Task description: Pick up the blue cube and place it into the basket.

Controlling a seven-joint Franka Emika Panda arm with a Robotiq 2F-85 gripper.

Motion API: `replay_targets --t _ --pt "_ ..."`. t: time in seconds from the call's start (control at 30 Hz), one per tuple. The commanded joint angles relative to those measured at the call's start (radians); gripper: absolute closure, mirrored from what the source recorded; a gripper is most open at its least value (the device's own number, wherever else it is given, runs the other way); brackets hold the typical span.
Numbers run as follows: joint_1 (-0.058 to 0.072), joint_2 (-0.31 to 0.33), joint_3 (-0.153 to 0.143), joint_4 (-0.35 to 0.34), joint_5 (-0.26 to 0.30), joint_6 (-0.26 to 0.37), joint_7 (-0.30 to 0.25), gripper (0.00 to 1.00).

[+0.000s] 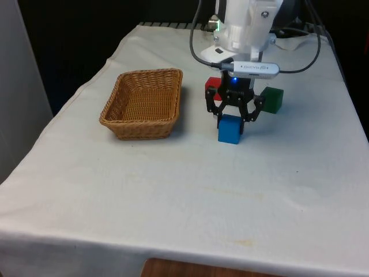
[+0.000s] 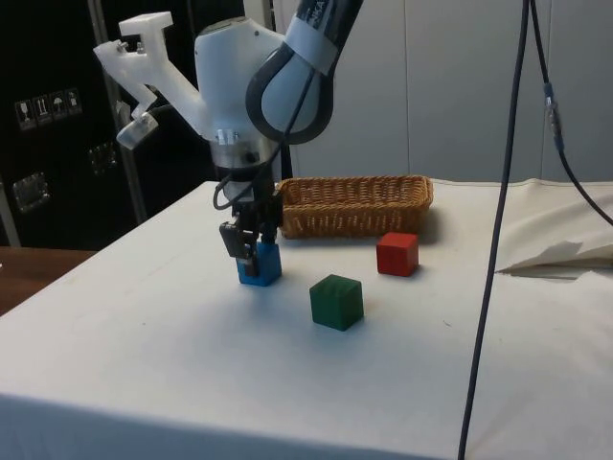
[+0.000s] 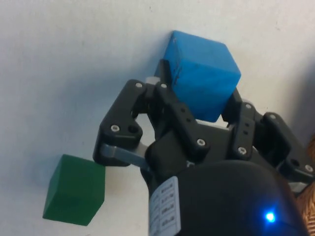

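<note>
Blue cube pinched in hand, resting on counter; shallow upper-edge grip could slip during lift toward wicker basket.

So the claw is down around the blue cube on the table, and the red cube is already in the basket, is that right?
Not quite. The claw is down around the blue cube, but the red cube is not in the basket. The side view shows it on the table beside the basket, near the green cube.
</note>
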Motion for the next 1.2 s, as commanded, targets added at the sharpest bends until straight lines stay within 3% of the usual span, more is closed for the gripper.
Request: replay_targets --t 0.0,0.1,0.13,0.27,0.4,0.67,1.17 --pt "0.008 0.005 -0.010 0.001 -0.012 0.012 0.012 0.98" --pt "0.006 0.004 -0.007 0.001 -0.008 0.008 0.009 0.98" --pt "0.000 0.000 0.000 0.000 0.000 0.000 0.000 0.98" --pt "0.006 -0.004 -0.006 0.001 -0.006 -0.003 0.010 0.98" --pt "0.000 -0.005 0.000 0.001 0.000 -0.001 0.002 0.98" --pt "0.000 -0.024 -0.001 0.000 0.000 -0.007 0.002 0.98" --pt "-0.003 -0.095 0.002 -0.003 0.004 -0.068 -0.007 0.98"
